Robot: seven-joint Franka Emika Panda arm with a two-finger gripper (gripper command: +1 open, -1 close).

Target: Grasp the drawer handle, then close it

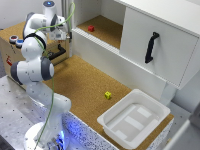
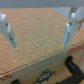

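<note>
The drawer is a small light-brown wooden front on a box at the exterior view's left. Its handle is a short black bar on that front. My gripper hangs just above the handle, pointing down, not touching it. In the wrist view my gripper is open, its two fingers wide apart with nothing between them. Beneath them lies the box's cork top, and a dark blurred shape, probably the handle, shows near one finger.
A large white cabinet with a long curved black door handle stands at the back right. A red block lies on its cork shelf. A yellow block and a white tray sit on the cork table. Small round buttons stand on the wooden box.
</note>
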